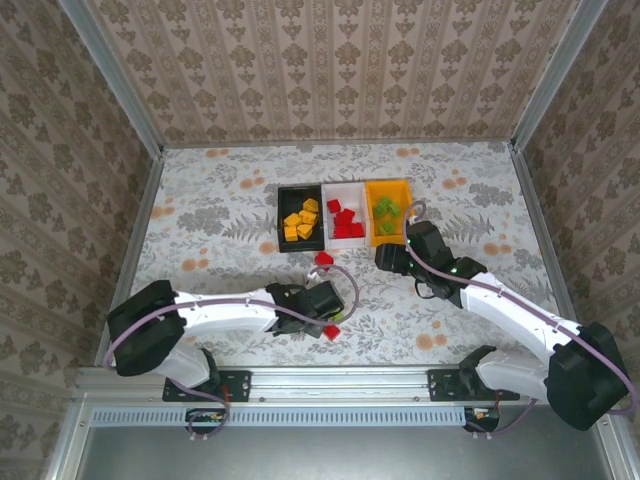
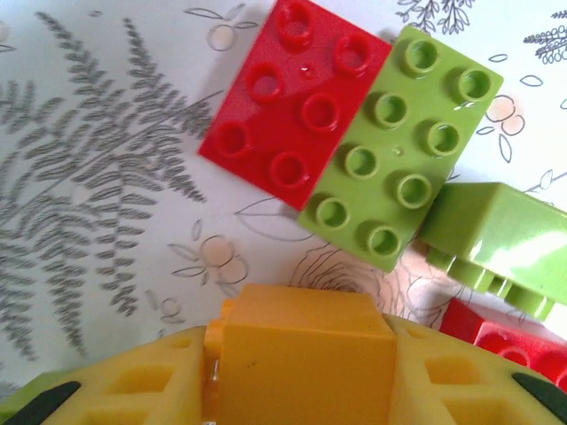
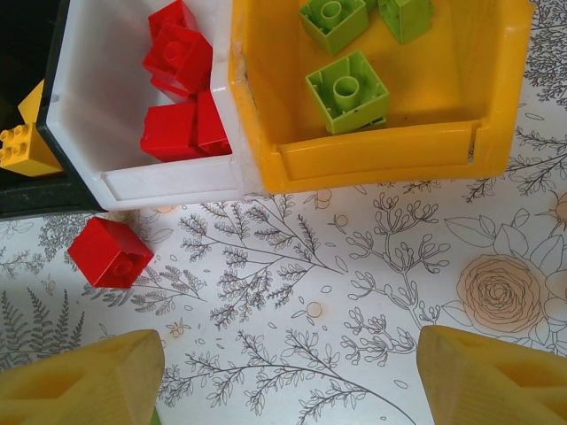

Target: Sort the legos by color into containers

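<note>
The legos [image 2: 297,102] and containers [image 3: 381,155] are shown as smooth, glossy plastic; the table covering [image 2: 106,266] is rendered matt.

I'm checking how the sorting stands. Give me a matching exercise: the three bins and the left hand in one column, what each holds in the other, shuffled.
Column A:
1 black bin
2 white bin
3 orange-yellow bin
4 left hand

Column B:
a green bricks
b single orange brick between its fingers
c red bricks
d several orange bricks

Pairs: 1-d, 2-c, 3-a, 4-b
</note>
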Robot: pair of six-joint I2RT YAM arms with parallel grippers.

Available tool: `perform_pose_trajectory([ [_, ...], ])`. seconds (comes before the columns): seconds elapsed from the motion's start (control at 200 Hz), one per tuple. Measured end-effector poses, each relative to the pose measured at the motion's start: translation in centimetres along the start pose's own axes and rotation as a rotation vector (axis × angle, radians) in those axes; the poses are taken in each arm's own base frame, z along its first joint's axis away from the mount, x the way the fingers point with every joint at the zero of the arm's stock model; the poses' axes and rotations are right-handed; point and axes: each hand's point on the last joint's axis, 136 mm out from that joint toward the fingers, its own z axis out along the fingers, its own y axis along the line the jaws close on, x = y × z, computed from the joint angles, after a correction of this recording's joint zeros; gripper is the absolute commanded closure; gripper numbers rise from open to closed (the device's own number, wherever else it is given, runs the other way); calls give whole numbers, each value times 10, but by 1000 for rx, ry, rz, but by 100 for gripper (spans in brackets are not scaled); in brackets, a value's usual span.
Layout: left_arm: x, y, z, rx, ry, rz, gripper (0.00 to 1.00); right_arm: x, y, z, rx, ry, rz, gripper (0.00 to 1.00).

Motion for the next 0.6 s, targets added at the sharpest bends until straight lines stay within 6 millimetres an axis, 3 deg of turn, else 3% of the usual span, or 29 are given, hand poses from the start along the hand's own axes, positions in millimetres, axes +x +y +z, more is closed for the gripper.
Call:
perform_pose_trajectory([
  [0.135,-20,16,-24,-13,-56,-35,65,-1,1,-2,-4,-5,1,23],
  [0.245,-61,39,-49,-16,-157,-111,65,-3,2,-4,-9,-14,2,23],
  [0.375,-114,80,-65,-53,-254,-211,65,-3,2,-4,-9,-14,2,23],
  [0.48,-154,105,-63,-78,-292,-254,66,-3,2,-4,-9,-14,2,23],
  [0.6,-194,121,-41,-91,-290,-268,67,-3,1,-3,-8,-12,1,23],
])
